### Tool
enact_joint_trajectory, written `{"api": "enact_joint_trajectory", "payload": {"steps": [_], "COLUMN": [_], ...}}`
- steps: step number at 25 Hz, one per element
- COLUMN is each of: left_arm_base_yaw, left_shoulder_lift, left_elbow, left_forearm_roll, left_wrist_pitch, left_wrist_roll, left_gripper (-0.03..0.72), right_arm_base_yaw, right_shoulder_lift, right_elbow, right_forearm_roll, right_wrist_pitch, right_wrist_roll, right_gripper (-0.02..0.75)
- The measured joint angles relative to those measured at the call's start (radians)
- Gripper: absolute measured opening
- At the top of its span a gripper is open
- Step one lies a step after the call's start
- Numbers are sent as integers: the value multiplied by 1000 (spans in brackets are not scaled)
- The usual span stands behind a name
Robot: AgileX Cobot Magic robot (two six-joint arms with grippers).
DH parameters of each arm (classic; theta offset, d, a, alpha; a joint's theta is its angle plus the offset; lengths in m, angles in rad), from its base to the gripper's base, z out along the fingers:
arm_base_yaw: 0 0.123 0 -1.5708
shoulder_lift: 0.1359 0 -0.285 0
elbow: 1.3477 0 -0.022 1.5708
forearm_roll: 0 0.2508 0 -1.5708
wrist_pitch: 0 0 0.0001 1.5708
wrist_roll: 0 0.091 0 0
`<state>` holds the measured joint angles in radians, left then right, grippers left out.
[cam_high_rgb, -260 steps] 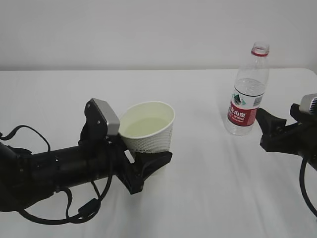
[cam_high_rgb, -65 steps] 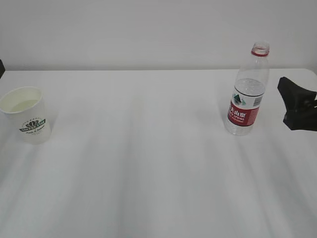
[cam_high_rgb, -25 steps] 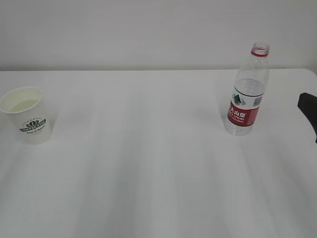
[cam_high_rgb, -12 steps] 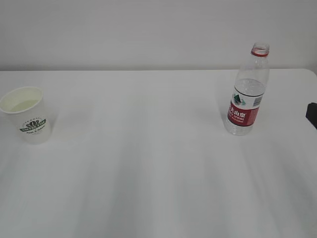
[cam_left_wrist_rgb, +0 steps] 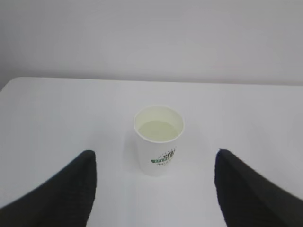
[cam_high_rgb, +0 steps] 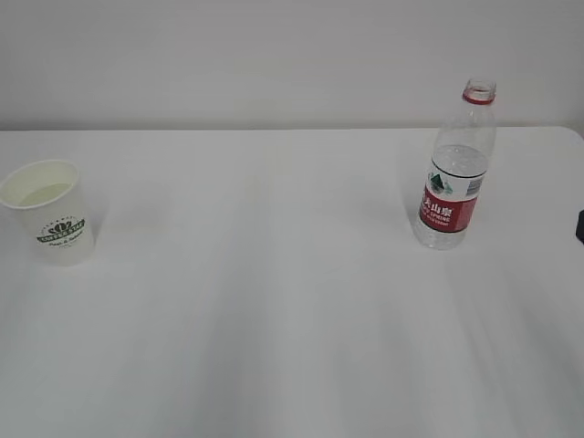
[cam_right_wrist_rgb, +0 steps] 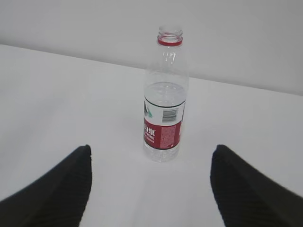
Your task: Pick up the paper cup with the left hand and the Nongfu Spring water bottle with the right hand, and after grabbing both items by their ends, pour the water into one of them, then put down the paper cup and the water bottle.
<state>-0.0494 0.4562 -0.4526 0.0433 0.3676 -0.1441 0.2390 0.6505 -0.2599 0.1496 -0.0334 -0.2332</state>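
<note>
We see the small white tapered paper cup with its dark green round logo standing upright on the white worktop at the far left of the exterior view, holding a shallow pool of clear water. The clear ribbed Nongfu Spring water bottle, red-labelled and uncapped, stands upright well apart from it on the right, with some water left in its lower part.

In the left wrist view, the left hand has its jaws released and spread wide, with the cup centred between them but farther out, not touched. In the right wrist view, the right hand is likewise released, its jaws wide apart and the bottle standing beyond them untouched. In the exterior view only a dark sliver at the right edge can be seen, probably that arm.

We judge the task essentially complete: water is in the cup, both of the 2 items are set down and neither is gripped. Nothing appears left but clearing the arms away.
</note>
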Motion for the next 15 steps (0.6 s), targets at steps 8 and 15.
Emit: {"api": "enact_joint_trajectory", "payload": {"steps": [8,15], "left_arm_base_yaw": [0,0], "left_shoulder_lift": [-10,-112], "left_elbow": [0,-2], "left_forearm_roll": [-193,-217], "left_wrist_pitch": [114,202], "left_wrist_roll": [183,209], "left_gripper": [548,543], "right_arm_base_yaw": [0,0], "right_shoulder_lift": [-23,-23], "right_elbow": [-85,-133], "right_forearm_roll": [0,-35], "right_wrist_pitch": [217,367], "right_wrist_roll": [-15,-15], "right_gripper": [592,516]}}
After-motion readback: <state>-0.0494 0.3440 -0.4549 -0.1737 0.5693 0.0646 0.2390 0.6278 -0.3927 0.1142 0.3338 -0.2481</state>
